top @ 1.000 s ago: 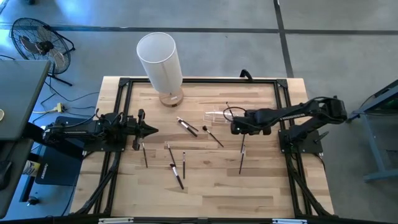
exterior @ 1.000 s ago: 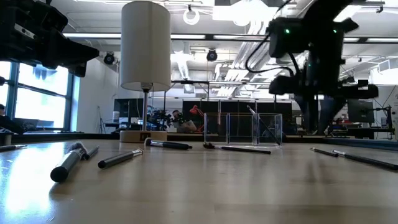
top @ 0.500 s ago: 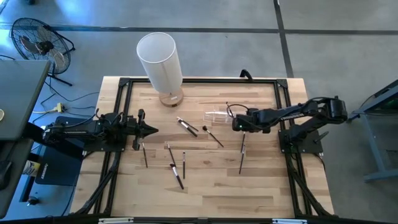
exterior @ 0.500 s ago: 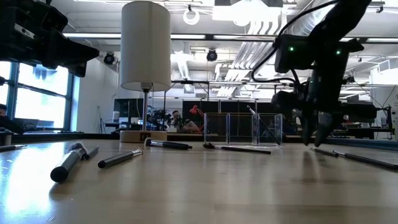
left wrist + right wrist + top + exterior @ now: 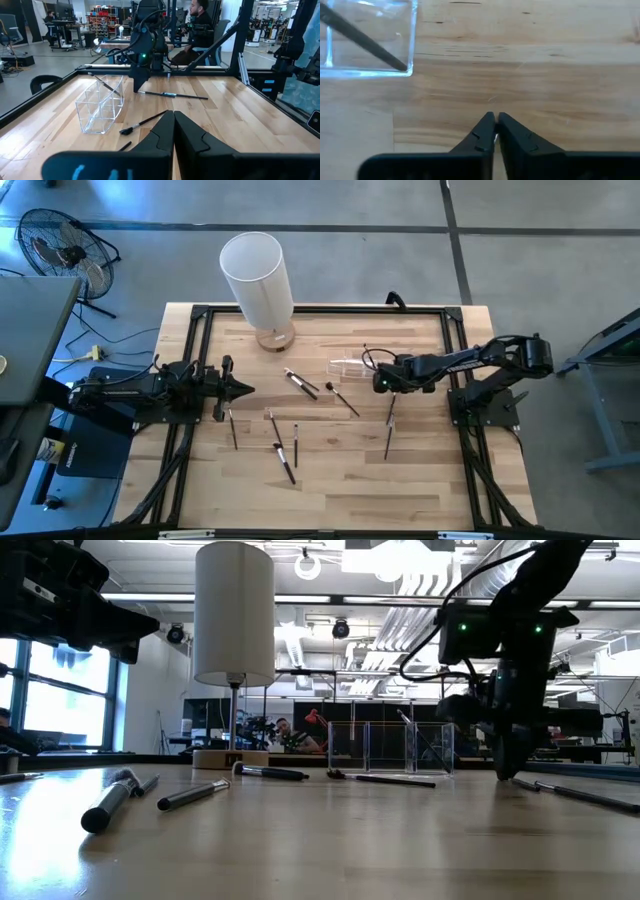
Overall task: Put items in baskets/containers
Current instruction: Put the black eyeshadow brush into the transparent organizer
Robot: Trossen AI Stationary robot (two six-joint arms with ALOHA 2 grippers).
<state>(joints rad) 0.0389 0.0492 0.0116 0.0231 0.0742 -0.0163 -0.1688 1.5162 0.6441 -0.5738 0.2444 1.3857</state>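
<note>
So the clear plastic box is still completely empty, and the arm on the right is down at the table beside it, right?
Not empty: the clear plastic box already holds one dark brush, as the right wrist view shows. The right gripper is indeed down at the table beside it.

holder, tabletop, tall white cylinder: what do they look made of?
Holder: clear hard plastic by the look, glossy; the table grain shows through its walls and the edges catch light.
Tabletop: wood planks, light, fairly matte; grain and seams show.
Cylinder: white, matte, open-topped; paper, fabric or plastic, can't tell. Its base looks wooden.
</note>
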